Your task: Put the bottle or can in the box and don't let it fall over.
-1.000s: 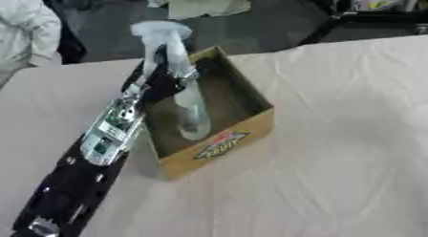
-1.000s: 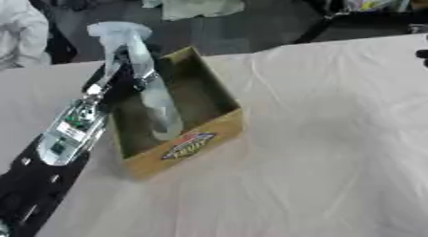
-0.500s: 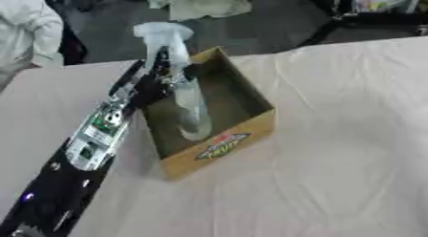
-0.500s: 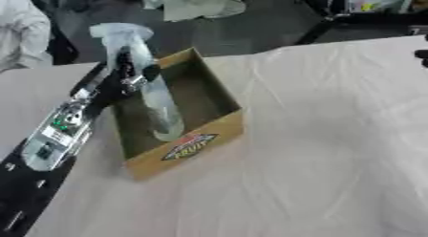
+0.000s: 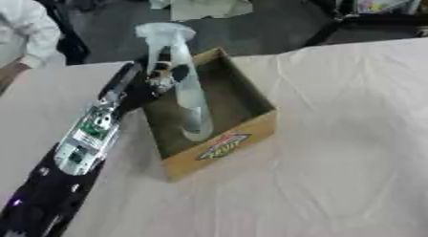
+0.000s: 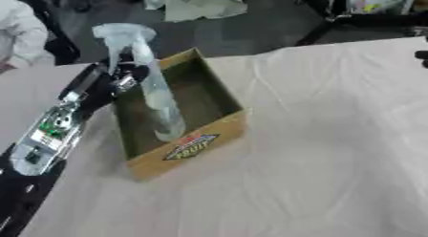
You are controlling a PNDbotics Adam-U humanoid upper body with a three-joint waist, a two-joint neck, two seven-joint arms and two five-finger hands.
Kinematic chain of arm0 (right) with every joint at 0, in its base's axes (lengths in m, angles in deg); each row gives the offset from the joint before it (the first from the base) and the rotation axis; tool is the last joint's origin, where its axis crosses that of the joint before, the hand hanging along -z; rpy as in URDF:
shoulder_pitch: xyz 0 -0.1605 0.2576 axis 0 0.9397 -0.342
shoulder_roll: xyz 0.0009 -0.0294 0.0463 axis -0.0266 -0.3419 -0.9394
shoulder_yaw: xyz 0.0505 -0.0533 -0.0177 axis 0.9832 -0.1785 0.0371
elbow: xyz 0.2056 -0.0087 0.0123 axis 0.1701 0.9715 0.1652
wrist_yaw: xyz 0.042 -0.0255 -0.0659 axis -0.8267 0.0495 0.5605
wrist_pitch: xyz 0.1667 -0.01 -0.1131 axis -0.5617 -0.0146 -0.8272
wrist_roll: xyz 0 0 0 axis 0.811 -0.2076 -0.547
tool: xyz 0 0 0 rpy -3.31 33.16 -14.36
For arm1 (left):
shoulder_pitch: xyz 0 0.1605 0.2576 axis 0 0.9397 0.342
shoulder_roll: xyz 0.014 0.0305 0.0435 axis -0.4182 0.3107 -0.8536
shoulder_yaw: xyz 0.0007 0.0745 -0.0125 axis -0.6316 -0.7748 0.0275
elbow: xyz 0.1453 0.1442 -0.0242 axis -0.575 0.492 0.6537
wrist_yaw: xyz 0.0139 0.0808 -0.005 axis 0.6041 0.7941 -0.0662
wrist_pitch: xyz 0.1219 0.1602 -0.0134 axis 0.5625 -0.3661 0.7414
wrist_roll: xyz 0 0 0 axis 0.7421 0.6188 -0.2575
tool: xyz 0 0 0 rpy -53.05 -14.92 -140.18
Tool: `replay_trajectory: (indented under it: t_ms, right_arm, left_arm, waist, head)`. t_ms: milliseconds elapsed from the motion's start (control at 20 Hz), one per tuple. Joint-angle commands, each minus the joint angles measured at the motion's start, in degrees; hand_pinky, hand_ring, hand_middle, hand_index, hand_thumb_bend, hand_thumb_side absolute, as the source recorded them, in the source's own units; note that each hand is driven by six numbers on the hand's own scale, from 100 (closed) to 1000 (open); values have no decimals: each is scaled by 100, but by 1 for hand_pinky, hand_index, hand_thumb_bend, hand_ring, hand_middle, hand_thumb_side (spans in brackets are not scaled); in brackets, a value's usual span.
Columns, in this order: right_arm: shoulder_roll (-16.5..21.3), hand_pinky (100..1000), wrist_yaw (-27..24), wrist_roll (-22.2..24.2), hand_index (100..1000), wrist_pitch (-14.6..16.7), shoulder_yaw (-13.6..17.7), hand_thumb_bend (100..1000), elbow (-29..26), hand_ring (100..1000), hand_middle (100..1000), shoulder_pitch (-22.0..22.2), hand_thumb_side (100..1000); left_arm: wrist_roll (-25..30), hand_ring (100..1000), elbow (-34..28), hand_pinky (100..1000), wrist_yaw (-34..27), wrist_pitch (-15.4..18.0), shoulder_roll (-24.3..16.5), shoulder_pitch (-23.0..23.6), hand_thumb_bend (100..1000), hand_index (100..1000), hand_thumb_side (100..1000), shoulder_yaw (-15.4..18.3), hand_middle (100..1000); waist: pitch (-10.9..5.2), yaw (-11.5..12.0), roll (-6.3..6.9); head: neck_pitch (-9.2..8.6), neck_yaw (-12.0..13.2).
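Note:
A clear spray bottle (image 5: 186, 83) with a pale trigger head stands upright inside an open cardboard box (image 5: 251, 123) that has a printed label on its front wall. The bottle's base rests near the box's front left corner. My left hand (image 5: 157, 77) reaches in from the lower left and is curled round the bottle's neck just below the spray head. My right hand just shows at the right edge of the right eye view.
The box sits on a table under a pale cloth (image 5: 334, 150), with open cloth to its right and front. A person's white sleeve (image 5: 25, 26) shows at the far left edge. Dark floor and stand legs (image 5: 351, 16) lie beyond the table.
Both views have shifted slightly. My left hand still holds the bottle's neck and the bottle stands in the same place in the box.

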Motion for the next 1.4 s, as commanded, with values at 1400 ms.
replay_trajectory:
  t_ms: [1400]
  right_arm:
    - [281,870,-106,-103,843,76,158,100,-86,748,789,-14,754]
  left_arm:
    - [-413,872,-611,978,-304,-54,-1015,825,413,805,720,473,832]
  waist:
    - [-259,199,-230]
  head:
    - [10,-50]
